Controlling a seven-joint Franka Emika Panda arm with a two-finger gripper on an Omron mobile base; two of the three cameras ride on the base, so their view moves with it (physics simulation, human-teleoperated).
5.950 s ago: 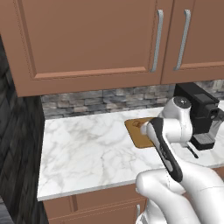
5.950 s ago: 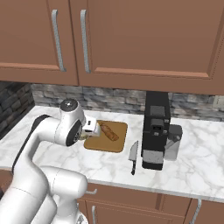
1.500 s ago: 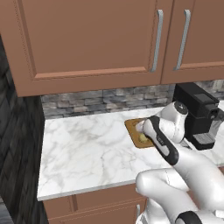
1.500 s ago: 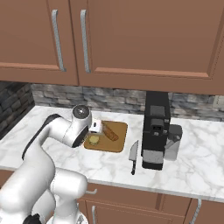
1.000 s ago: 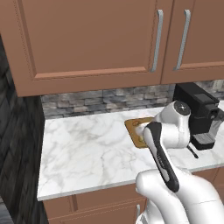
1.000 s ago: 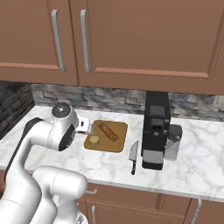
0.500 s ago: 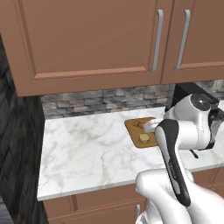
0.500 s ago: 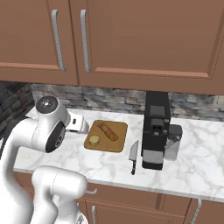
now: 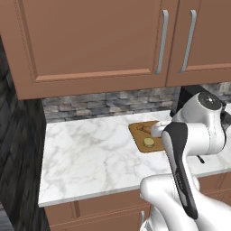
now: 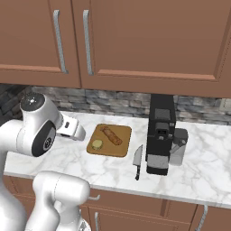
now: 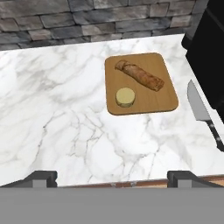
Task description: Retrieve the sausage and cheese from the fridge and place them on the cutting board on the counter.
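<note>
The brown cutting board (image 11: 158,101) lies on the white marble counter (image 11: 52,96). On it rest the reddish-brown sausage (image 11: 140,75) and, nearer the camera, the pale yellow round cheese (image 11: 125,96). Both also appear in the right base view, the sausage (image 10: 111,135) behind the cheese (image 10: 97,144) on the board (image 10: 118,151), and in the left base view, where the cheese (image 9: 148,142) sits on the board (image 9: 136,131). My gripper (image 11: 112,178) hangs well back from the board above the counter's front. It is open, its tips wide apart and nothing between them. The fridge is out of view.
A black coffee machine (image 10: 160,135) stands right of the board, with a knife (image 10: 137,161) lying between them near the counter's front. Brown wall cabinets (image 10: 135,40) hang above, and a stone backsplash (image 11: 87,22) runs behind. The marble counter (image 9: 90,153) stretches left of the board.
My arm has swung back and up, away from the board, so the cheese and sausage now lie uncovered. The jaws have opened wide, letting go of the cheese.
</note>
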